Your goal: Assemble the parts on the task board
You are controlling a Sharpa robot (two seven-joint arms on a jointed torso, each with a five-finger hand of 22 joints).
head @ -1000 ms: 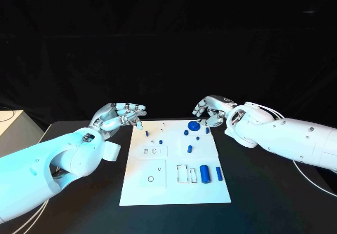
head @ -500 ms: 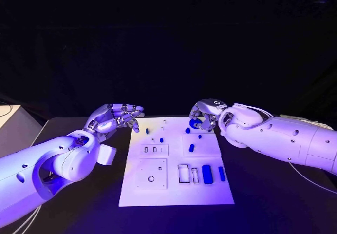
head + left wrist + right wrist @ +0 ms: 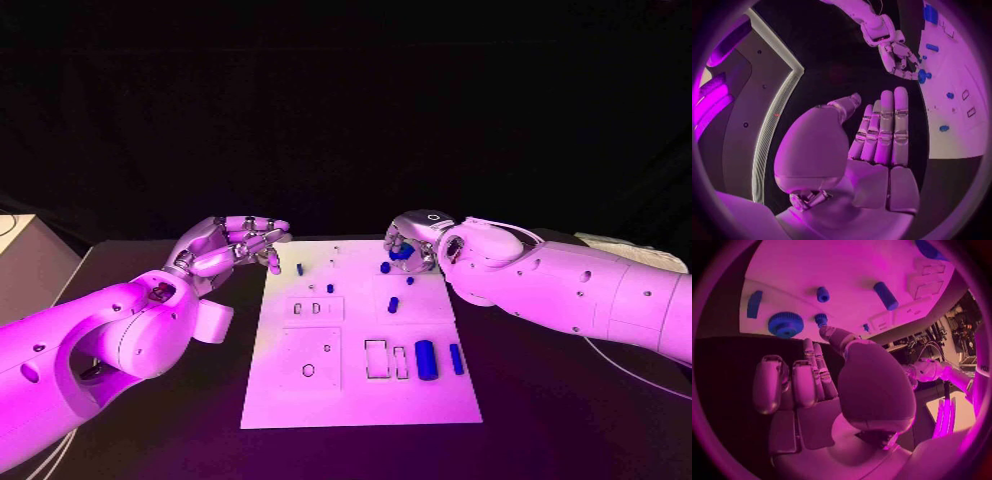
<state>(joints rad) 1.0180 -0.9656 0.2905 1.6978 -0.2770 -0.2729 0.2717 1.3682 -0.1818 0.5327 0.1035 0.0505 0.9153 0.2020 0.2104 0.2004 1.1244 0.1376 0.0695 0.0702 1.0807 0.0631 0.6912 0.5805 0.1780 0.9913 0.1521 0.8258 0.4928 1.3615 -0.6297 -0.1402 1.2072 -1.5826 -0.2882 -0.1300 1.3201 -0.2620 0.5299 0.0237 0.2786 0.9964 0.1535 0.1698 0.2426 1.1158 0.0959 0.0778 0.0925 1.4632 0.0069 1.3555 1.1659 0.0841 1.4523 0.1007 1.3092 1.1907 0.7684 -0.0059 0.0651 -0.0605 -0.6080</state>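
The main risk was at the far edge of the task board (image 3: 361, 400), where the right hand (image 3: 414, 243) hovered close above the round blue gear (image 3: 786, 324): if its fingers (image 3: 814, 371) closed a little off centre, the gear could be pushed over the board's far edge onto the dark surface (image 3: 548, 420), or it could knock the small blue pegs (image 3: 822, 294) just beside it. In the right wrist view those fingers were curled inward with nothing between them, and the gear lay on the board beyond the fingertips, apparently not touched; whether there was slight contact I could not tell. The left hand (image 3: 231, 245) was raised beside the board's far left corner, its fingers straight, close together and holding nothing. The larger blue cylinder (image 3: 426, 357) lay near the board's right edge, toward its near end, well apart from both hands.
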